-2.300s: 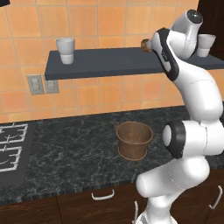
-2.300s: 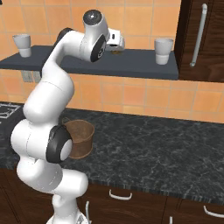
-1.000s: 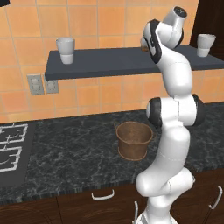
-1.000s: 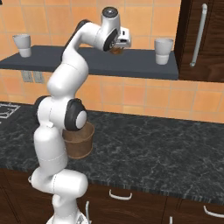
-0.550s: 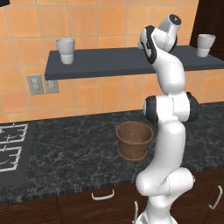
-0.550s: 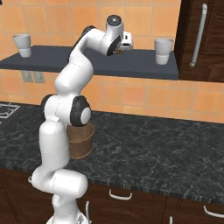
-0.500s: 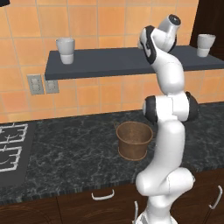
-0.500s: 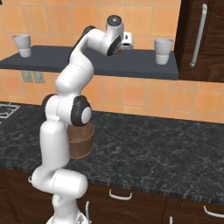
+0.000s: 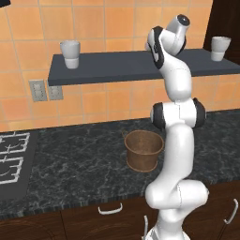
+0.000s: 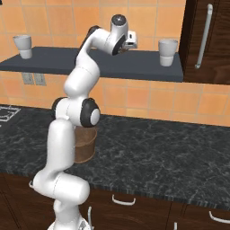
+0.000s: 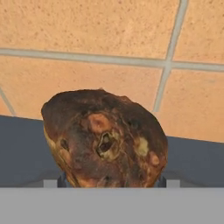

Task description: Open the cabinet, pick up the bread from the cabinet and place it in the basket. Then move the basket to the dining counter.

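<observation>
Nearest the base we see dark drawer fronts with pale handles (image 9: 110, 208) under the black speckled bench (image 9: 84, 164). On that bench stands the basket (image 9: 143, 150), upright, just beside the arm's lower links; in the right base view the arm covers most of it and only its right side (image 10: 89, 143) shows. A stove burner grate (image 9: 10, 157) lies at the far left of the bench, well apart from the basket. Behind the bench rises the orange tiled wall (image 9: 93, 101) with two outlets (image 9: 46, 91). Higher up runs a dark grey shelf (image 9: 112, 68) carrying one white cup (image 9: 70, 48) at its left end and another white cup (image 10: 167, 52) at its right end; a dark cabinet door with a long pale handle (image 10: 202, 36) stands just right of the shelf. The gripper (image 10: 130, 42) is raised at shelf height between the two cups, just above the shelf. In the hand view the bread (image 11: 105, 138) sits close against the camera with shelf and tiles behind it; the fingers are almost wholly hidden by it, so we cannot tell how far they are parted, nor confirm that they grip the bread. Compared with 2.3 s ago, the upper arm has swung from a wide sideways bend to a nearly vertical column; basket and cups are unmoved.
</observation>
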### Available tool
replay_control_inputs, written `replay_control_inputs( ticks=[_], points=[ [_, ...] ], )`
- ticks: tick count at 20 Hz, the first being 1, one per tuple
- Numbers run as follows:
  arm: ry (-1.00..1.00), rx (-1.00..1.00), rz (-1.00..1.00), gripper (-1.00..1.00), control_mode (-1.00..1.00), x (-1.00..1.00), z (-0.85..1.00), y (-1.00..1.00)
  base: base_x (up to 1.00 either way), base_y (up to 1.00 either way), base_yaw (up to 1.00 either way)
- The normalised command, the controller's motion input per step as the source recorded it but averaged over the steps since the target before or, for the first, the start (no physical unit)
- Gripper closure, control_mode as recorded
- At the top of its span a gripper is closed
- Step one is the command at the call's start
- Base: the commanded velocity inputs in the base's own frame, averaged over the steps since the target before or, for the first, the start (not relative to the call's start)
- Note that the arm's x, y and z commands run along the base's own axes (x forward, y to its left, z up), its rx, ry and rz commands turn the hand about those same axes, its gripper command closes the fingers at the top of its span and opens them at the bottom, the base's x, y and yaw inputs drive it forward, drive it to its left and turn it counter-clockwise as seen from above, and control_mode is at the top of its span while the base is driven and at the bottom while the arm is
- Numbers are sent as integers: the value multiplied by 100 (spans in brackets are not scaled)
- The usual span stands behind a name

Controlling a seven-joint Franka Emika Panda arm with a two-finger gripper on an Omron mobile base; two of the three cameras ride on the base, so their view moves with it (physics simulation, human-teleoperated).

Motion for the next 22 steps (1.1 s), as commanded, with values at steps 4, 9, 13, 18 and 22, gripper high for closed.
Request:
replay_control_inputs(
  ticks=[4,9,13,18,22],
  points=[
    [-7,0,5,100,-100,2,-35,24,0,0,0],
    [-21,3,5,100,-100,-31,-35,47,0,0,0],
    [-25,7,4,100,-100,-87,-12,71,0,0,0],
    [-2,3,7,100,-100,-100,0,59,0,0,0],
    [-11,1,2,100,-100,-100,7,48,0,0,0]
  ],
)
